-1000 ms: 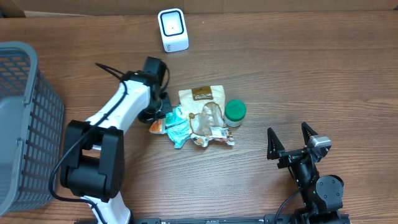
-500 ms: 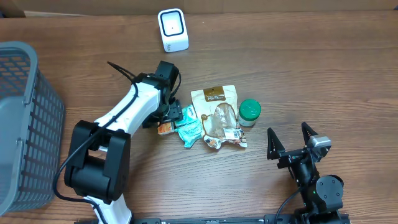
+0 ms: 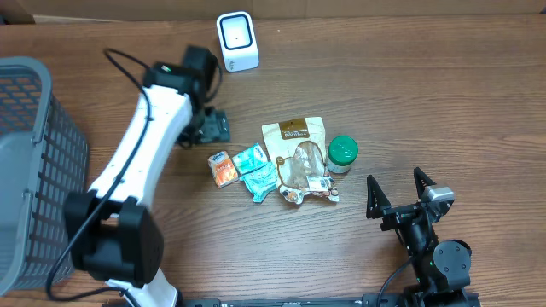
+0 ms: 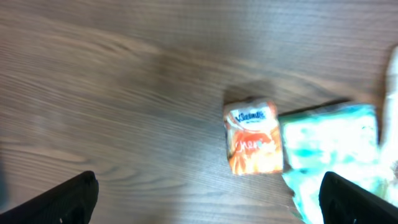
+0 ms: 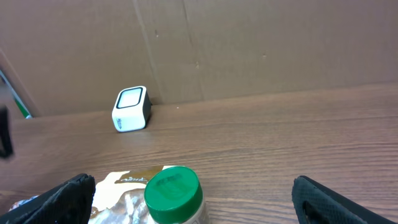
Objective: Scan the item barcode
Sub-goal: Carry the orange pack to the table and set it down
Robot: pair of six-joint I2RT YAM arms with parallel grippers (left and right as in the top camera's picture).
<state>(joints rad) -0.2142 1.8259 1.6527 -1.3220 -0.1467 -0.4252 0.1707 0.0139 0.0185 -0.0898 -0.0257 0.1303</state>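
Against the far edge of the desk (image 3: 444, 94) stands one white scanner (image 3: 237, 40), its face turned up. Four items lie in a loose cluster nearer the robot than the scanner and a little to its right in the overhead view. They are one orange packet (image 3: 222, 168), one teal packet (image 3: 258, 170), one brown pouch (image 3: 299, 158) and one green-lidded jar (image 3: 342, 153).

The orange packet is the item closest to the spot straight in front of the scanner and lies flat on the bare wood, well apart from the scanner. The teal packet sits just beside it on the side away from the scanner's left. The pouch comes next, overlapping the teal packet's edge, and the jar stands upright against the pouch, farthest to the right of the scanner.

Two arms are in view. The left end effector (image 3: 209, 128) hangs between the scanner and the orange packet, released, with its fingers spread wide and nothing between them. The wrist view shows the orange packet lying free on the desk beyond the fingertips. The right end effector (image 3: 395, 181) is also released and empty, well to the right of the scanner and past the jar.

One grey basket (image 3: 34, 170) sits far to the scanner's left.
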